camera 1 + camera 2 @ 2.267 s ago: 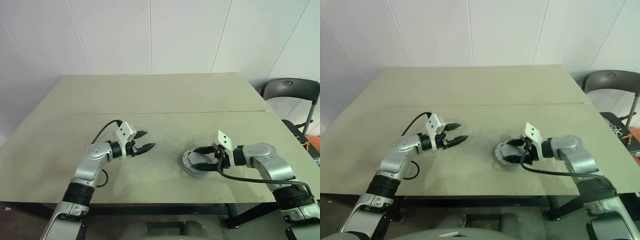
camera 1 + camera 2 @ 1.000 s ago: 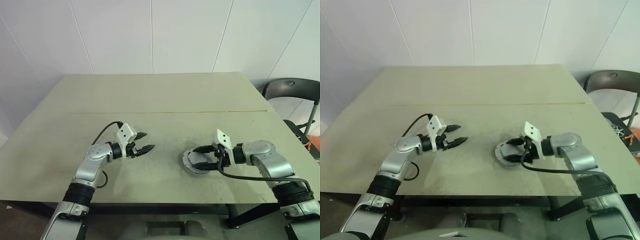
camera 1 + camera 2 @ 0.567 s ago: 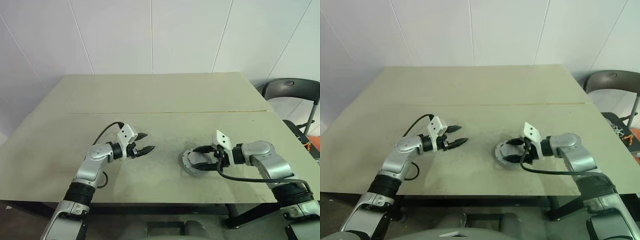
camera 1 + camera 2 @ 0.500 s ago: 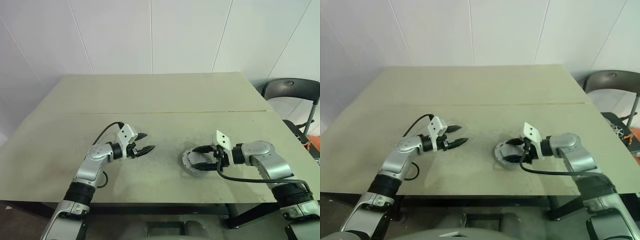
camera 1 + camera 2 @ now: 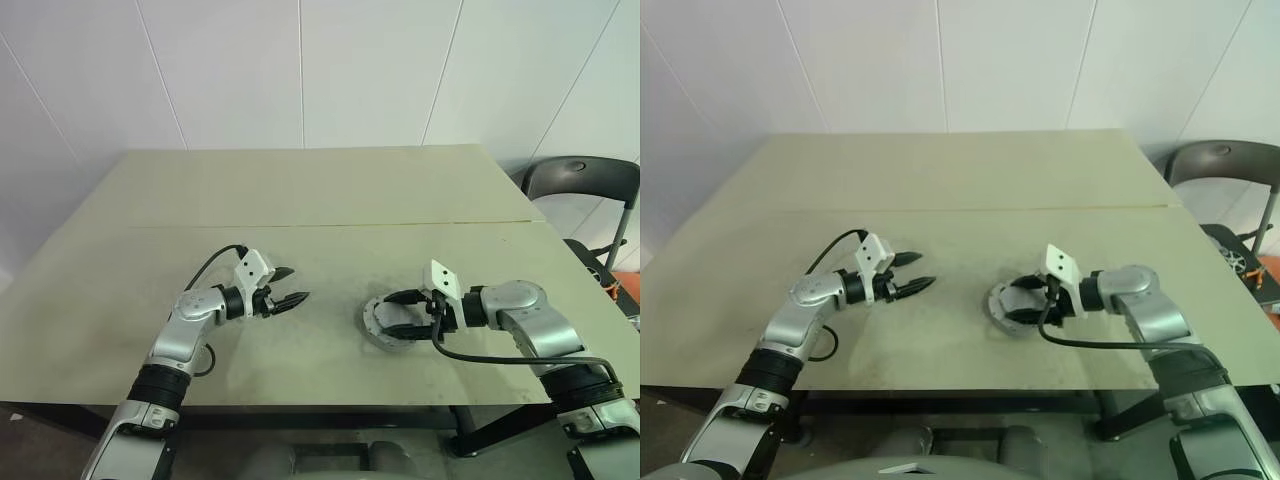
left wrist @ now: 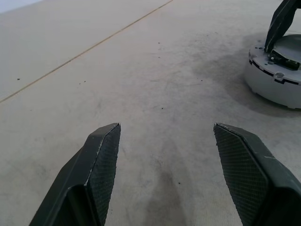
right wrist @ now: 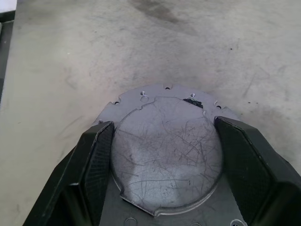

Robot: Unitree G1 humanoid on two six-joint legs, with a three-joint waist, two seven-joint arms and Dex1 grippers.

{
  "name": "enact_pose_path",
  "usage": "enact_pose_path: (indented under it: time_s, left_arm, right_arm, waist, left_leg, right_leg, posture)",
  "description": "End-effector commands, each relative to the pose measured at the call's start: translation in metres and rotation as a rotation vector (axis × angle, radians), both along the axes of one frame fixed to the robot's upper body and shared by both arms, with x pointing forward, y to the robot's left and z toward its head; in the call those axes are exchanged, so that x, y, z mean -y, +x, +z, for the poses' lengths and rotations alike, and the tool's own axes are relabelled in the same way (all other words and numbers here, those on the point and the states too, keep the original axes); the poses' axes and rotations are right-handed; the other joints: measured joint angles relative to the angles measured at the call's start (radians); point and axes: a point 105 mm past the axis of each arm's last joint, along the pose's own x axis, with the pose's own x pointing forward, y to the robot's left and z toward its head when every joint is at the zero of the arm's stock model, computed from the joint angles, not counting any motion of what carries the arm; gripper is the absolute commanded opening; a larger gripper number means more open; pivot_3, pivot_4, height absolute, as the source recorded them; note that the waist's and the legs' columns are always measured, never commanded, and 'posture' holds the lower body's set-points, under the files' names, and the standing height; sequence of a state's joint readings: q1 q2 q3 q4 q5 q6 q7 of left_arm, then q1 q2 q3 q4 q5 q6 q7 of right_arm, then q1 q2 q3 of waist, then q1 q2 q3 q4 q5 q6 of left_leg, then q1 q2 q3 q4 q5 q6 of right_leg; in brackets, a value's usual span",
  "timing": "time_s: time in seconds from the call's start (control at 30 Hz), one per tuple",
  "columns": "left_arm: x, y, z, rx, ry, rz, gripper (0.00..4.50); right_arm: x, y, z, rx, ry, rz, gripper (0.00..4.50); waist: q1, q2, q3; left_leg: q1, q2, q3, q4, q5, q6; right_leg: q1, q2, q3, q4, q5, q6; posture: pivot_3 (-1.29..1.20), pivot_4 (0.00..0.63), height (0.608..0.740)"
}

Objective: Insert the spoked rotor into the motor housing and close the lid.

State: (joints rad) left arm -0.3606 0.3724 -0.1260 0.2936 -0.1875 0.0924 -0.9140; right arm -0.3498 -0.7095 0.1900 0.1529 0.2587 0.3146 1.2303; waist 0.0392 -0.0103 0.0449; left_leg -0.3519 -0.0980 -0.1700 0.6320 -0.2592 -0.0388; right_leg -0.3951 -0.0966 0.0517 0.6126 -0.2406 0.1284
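Observation:
The motor housing (image 5: 372,322), a short silver-grey puck, rests on the table toward its near right. A scratched round silver lid (image 7: 164,150) lies on top of it, above a notched flange (image 7: 155,90). My right gripper (image 5: 388,316) reaches in from the right, open, with one finger (image 7: 94,160) on each side of the lid, close against its rim. The spoked rotor is hidden. My left gripper (image 5: 297,282) hovers open and empty over bare table to the left, pointing toward the housing (image 6: 275,82).
The beige table (image 5: 320,190) has a seam (image 5: 330,225) running across its middle. A dark chair (image 5: 585,180) stands past the table's right edge. A black cable (image 5: 490,358) loops from my right wrist near the table's front edge.

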Motion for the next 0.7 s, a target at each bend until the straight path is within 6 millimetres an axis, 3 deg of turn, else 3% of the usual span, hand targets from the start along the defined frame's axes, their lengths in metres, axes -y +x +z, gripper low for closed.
enact_pose_path:
  time_s: [0.03, 0.3, 0.6, 0.7]
  left_arm:
    - [0.002, 0.005, 0.016, 0.063, -0.007, -0.015, 3.37]
    - [0.003, 0.004, 0.016, 0.062, -0.007, -0.017, 3.37]
    - [0.003, 0.004, 0.016, 0.064, -0.009, -0.014, 3.37]
    - [0.003, 0.004, 0.016, 0.064, -0.009, -0.015, 3.37]
  right_arm:
    - [0.011, 0.004, -0.008, -0.015, -0.054, -0.061, 3.04]
    - [0.012, -0.006, -0.007, -0.054, -0.047, -0.022, 3.04]
    - [0.022, -0.004, -0.009, -0.049, -0.1, -0.02, 3.04]
    - [0.018, -0.004, 0.001, -0.039, -0.04, -0.006, 3.04]
  waist:
    - [0.0, 0.0, 0.0]
    - [0.001, 0.0, 0.0]
    - [0.004, 0.0, 0.0]
    - [0.004, 0.0, 0.0]
  left_leg:
    - [0.0, 0.0, 0.0, 0.0, 0.0, 0.0]
    - [0.0, 0.0, 0.0, 0.0, 0.0, 0.0]
    - [-0.002, 0.0, 0.0, -0.001, 0.0, 0.0]
    - [-0.002, 0.0, 0.0, -0.001, 0.0, 0.0]
  right_leg:
    - [0.0, 0.0, 0.0, 0.0, 0.0, 0.0]
    - [0.0, 0.0, 0.0, 0.0, 0.0, 0.0]
    - [-0.001, 0.0, 0.0, -0.001, 0.0, 0.0]
    - [-0.001, 0.0, 0.0, -0.001, 0.0, 0.0]
  posture:
    - [0.0, 0.0, 0.74]
    - [0.0, 0.0, 0.74]
    - [0.0, 0.0, 0.74]
    - [0.0, 0.0, 0.74]
